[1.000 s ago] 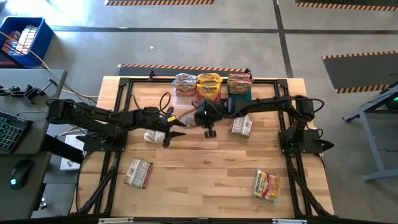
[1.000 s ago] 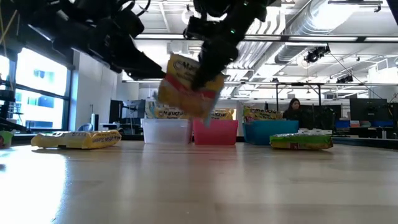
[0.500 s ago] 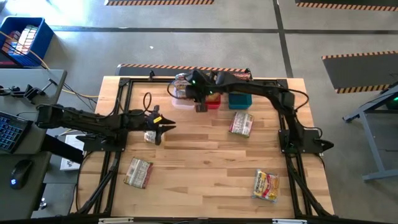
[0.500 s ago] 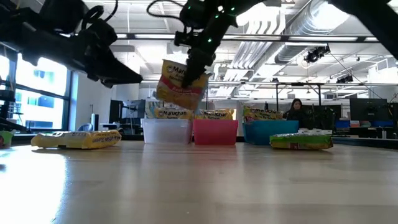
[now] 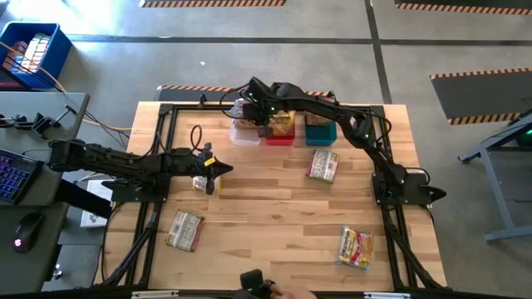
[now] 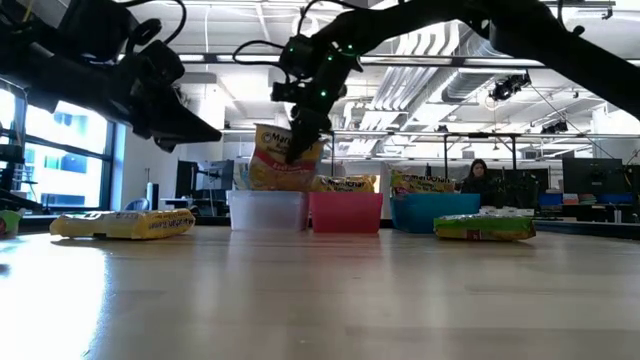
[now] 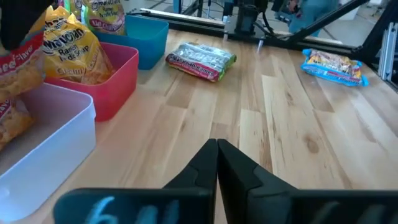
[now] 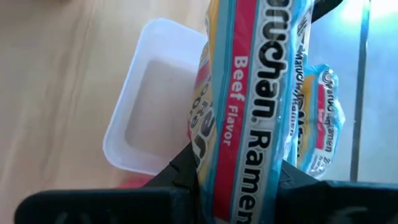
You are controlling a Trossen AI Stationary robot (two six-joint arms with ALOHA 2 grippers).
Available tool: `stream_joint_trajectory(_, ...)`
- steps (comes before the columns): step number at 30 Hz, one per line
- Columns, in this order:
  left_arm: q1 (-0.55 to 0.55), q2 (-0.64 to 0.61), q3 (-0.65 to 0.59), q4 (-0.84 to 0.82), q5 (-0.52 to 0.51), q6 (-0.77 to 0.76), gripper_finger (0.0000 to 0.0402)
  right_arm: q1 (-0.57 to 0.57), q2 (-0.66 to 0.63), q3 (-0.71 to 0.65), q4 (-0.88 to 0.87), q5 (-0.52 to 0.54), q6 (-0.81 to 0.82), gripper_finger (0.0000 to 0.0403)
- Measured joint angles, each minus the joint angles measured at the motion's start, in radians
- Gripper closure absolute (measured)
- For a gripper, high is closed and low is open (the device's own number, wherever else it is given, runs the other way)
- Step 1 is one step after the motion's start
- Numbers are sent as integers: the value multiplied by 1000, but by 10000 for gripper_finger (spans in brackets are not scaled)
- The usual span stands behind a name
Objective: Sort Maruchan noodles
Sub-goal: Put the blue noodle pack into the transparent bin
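Swinging back from mid-table, the right gripper (image 5: 260, 119) has carried its beef packet (image 8: 249, 112) over to the clear bin (image 5: 245, 133) at the far edge, and it now hangs just above that bin, clamped on the packet's upper side edge so the packet hangs down from the fingers. Meanwhile the left gripper (image 5: 218, 169) has pulled back toward its own side and snapped its jaws together on nothing; it hovers well above a loose packet (image 5: 203, 182) on the table.

Bins line up along the far edge: clear, then the red bin (image 7: 118, 74) with a yellow packet (image 7: 78, 50) standing in it, then the teal bin (image 7: 146, 37). Three more packets lie loose: one (image 5: 322, 165) near the teal bin, one (image 5: 185, 230) at the near left, one (image 5: 355, 247) at the near right.

These packets look light and crinkly, with a brittle noodle block inside, so I'd judge a hard squeeze across the middle risks cracking it. The slick wrapper could slide, too. Best hold looks like an edge or the sealed end flap, jaws across the thin side, as the right gripper is doing.
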State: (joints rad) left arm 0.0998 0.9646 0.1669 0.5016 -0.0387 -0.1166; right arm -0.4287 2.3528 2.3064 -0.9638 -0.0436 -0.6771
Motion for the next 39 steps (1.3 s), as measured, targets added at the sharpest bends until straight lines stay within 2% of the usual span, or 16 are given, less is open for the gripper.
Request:
stream_joint_trajectory(10, 0, 0, 0, 16, -1, -11, 399, -10, -2, -3, 33, -51, 43, 336)
stream_joint_trajectory(16, 0, 0, 0, 15, -3, -21, 399, -11, 0, -3, 48, -122, 70, 336)
stream_joint_trajectory(28, 0, 0, 0, 15, -5, -31, 399, -7, -19, -3, 100, -137, 102, 336)
stream_joint_trajectory(34, 0, -2, 10, 18, -100, -57, 395, 8, -18, -3, 26, -135, 83, 336)
stream_joint_trajectory(39, 0, -4, 63, 19, -178, 32, 365, 49, -46, -3, -25, -117, 67, 336)
